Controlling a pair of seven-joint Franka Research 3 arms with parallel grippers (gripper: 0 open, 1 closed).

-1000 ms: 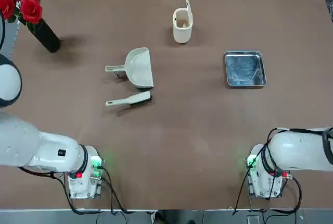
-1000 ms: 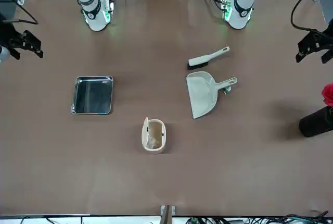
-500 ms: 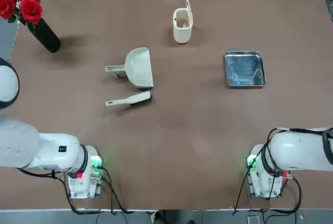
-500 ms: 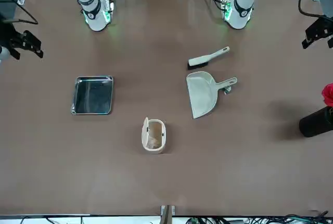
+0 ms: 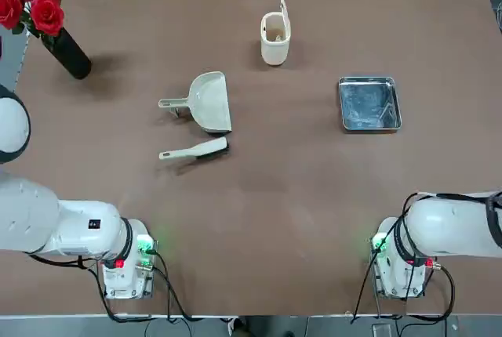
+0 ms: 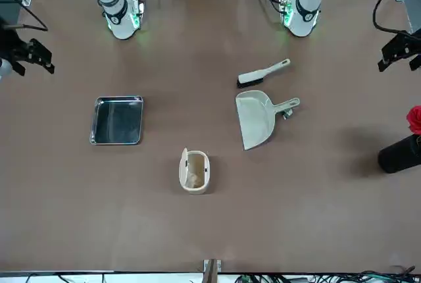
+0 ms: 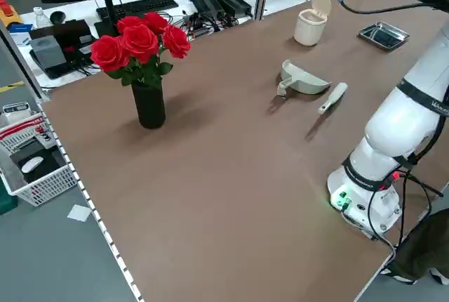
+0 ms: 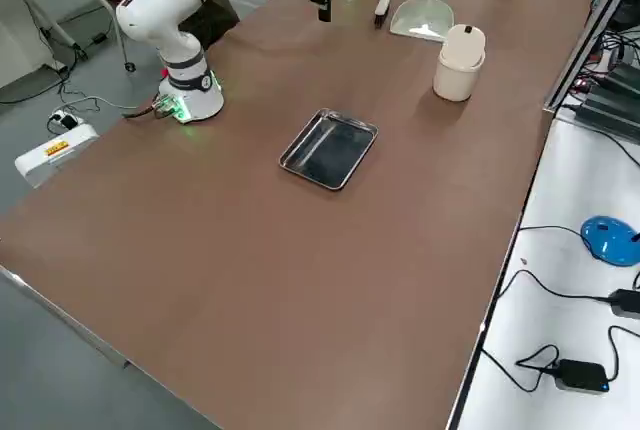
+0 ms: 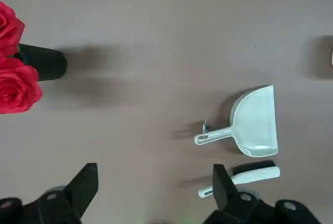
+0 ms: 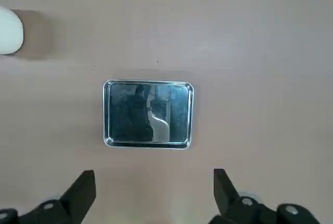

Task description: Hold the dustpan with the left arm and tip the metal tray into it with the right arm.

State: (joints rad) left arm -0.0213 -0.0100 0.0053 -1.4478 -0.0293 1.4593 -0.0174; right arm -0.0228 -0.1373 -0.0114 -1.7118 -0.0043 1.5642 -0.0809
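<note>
Top view shows the dustpan (image 5: pixel 208 102) lying flat left of the table's centre, handle pointing left, with a hand brush (image 5: pixel 194 150) just nearer the robot. The metal tray (image 5: pixel 369 103) sits flat well to the right. Both grippers hang high with fingers spread wide and empty: left gripper (image 9: pixel 152 193) above the dustpan side, right gripper (image 10: pixel 153 193) above the tray.

Two glossy white jointed arms are seen: left arm (image 5: pixel 55 227) & right arm (image 5: pixel 451 227). Green + red LEDs are lit at each base, w/ black cables looped round. Black two-finger grippers: left gripper (image 9: pixel 152 190), right gripper (image 10: pixel 153 193).
</note>
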